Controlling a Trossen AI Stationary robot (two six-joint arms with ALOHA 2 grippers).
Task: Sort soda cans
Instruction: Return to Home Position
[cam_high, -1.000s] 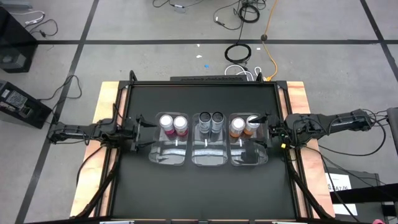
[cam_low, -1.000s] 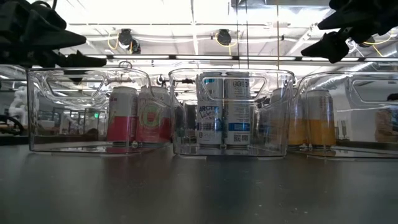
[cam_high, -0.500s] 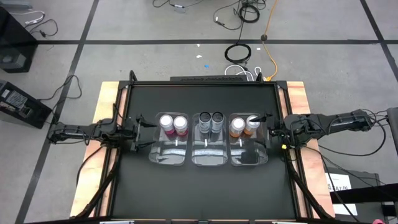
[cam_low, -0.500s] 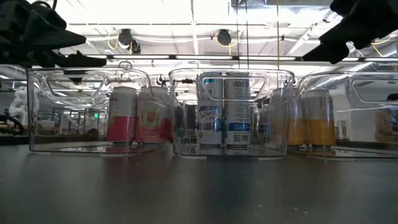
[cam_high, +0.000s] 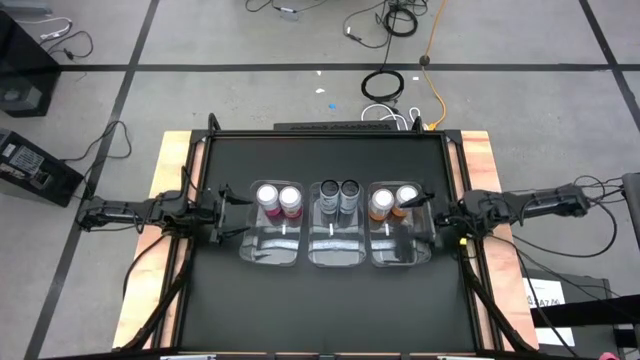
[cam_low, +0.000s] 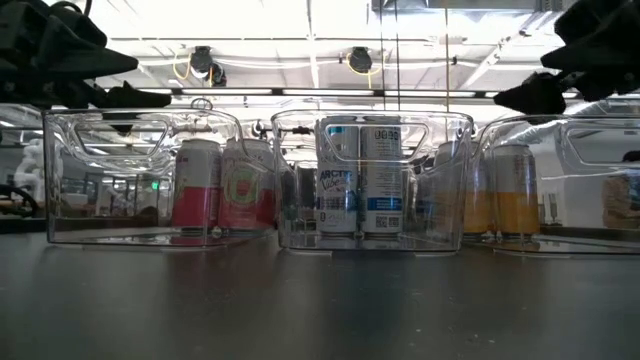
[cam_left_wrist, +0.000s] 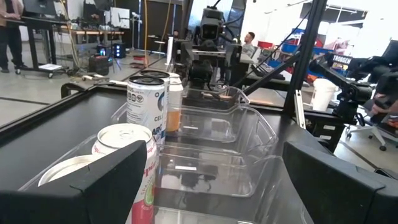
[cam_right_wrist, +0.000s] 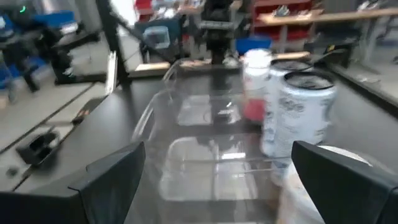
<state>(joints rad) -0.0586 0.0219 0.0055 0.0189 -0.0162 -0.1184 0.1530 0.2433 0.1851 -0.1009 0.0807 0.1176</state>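
Note:
Three clear bins stand in a row mid-table, each with two upright soda cans at its far end. The pink cans (cam_high: 279, 198) stand in the left bin (cam_high: 270, 248), the white-and-blue cans with black tops (cam_high: 338, 191) in the middle bin (cam_high: 333, 250), and the orange cans (cam_high: 394, 199) in the right bin (cam_high: 396, 250). My left gripper (cam_high: 222, 212) hovers open at the left bin's left wall, pointing level along the row. At the right bin's right wall my right gripper (cam_high: 432, 212) also hovers open, holding nothing. Its wrist view shows the nearest can (cam_right_wrist: 298, 115) ahead of the fingers.
The black table top (cam_high: 320, 310) lies bare in front of the bins and behind them. Wooden strips run along the left and right edges. Beyond the table are floor cables (cam_high: 385, 85) and, in the left wrist view, people in the room (cam_left_wrist: 249, 42).
My right gripper has stayed at the right bin's right wall. It has sunk a little and rolled slightly, staying open. The right-hand orange can's top now shows uncovered. The cans and bins have kept their places.

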